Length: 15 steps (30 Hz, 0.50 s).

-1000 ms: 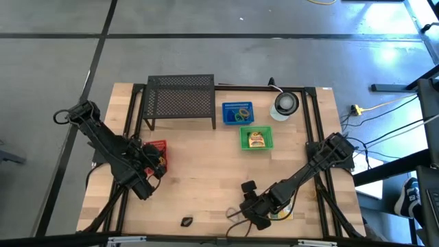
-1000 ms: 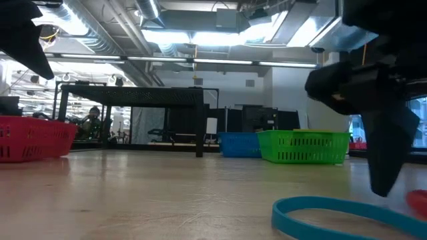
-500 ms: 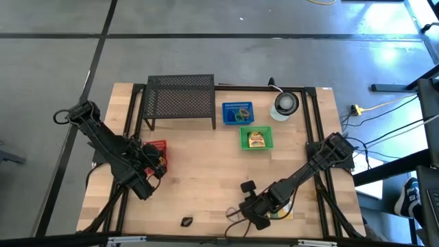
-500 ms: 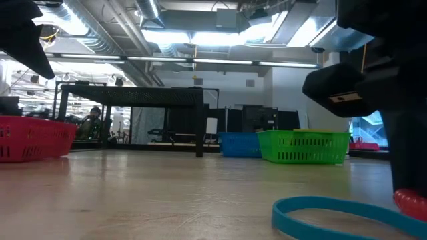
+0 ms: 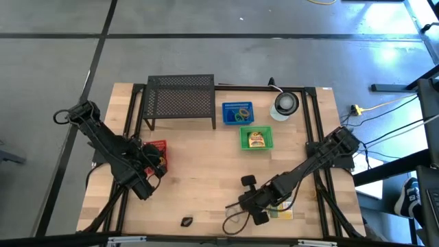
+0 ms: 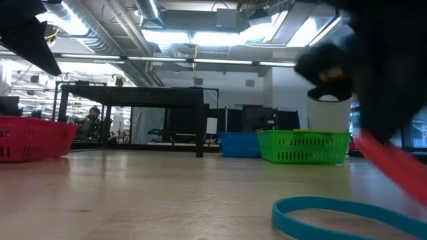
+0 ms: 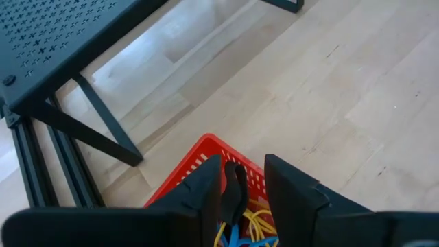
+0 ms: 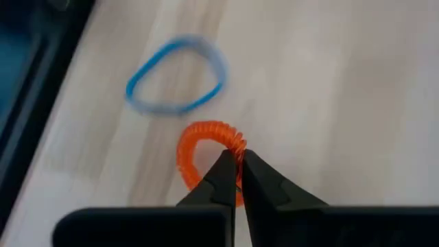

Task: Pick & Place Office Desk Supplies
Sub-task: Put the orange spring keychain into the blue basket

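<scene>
Right gripper [image 8: 236, 180] has closed since a second ago, its fingertips now pinched on an orange coiled loop [image 8: 206, 159]; the arm has also shifted a little toward the table's middle near the front edge in the high view [image 5: 248, 204]. Low view shows the orange loop as a blurred red-orange streak [image 6: 393, 165] under the dark gripper mass, seemingly off the tabletop.

Blue oval loop [image 8: 176, 84] lies flat on the wood just beyond the orange one, not touching it; same loop sits in the near foreground of the low view [image 6: 340, 215].

Left gripper [image 7: 236, 195] unchanged, hovering over the red basket [image 7: 206, 156] at the table's left side [image 5: 152, 156]. Fingers part-open with a dark object between them, a black clip by the look of it; can't tell for sure whether it is gripped. Yellow and blue loops [image 7: 254, 225] lie in the basket below.

Blue basket [image 5: 237, 113] and green basket [image 5: 256, 138] stand behind mid-table, right of the black mesh shelf [image 5: 181, 99]. Green one holds a yellow printed packet or box. Small black clip [image 5: 186, 221] lies alone near the front edge. Round grey-white disc [image 5: 285, 104] at the back right.
</scene>
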Available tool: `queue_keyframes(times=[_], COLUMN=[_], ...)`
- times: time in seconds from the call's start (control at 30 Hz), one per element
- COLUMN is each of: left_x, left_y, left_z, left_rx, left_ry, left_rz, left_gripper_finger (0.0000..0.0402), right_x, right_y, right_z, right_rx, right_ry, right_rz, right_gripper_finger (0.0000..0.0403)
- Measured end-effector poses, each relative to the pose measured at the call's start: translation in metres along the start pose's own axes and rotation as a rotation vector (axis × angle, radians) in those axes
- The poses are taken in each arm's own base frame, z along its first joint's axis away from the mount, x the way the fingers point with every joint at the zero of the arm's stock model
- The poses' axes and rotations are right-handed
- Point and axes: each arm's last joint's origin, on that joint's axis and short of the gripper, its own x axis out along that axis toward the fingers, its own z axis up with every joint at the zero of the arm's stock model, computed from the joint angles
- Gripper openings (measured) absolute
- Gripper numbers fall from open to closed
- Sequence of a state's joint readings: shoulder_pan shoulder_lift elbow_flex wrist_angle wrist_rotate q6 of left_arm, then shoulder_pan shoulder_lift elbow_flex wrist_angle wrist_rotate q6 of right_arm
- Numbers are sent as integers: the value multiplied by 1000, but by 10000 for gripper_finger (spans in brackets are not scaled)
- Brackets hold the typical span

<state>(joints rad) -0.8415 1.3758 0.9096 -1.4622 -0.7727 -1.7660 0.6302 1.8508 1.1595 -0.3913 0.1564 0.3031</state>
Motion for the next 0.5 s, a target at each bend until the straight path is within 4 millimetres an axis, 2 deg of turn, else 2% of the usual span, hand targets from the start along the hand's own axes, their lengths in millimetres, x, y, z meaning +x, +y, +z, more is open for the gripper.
queue_keyframes(times=[0.07,0.17,0.33,0.43,0.5], left_x=[0,0,0,0,0], left_y=[0,0,0,-1,-1], left_z=[0,1,2,3,5], left_rx=[0,0,0,0,-4], left_ry=[-1,-16,-61,-114,-161], left_rz=[0,-3,-12,-22,-29], left_gripper_finger=[103,102,104,104,102], right_x=[-15,-44,-100,-128,-139], right_y=[-7,-21,-42,-51,-55], right_z=[7,20,42,49,51], right_rx=[20,71,280,399,432], right_ry=[-66,-230,-578,-723,-774], right_rz=[-64,-253,-572,-658,-676], right_gripper_finger=[13,19,21,21,22])
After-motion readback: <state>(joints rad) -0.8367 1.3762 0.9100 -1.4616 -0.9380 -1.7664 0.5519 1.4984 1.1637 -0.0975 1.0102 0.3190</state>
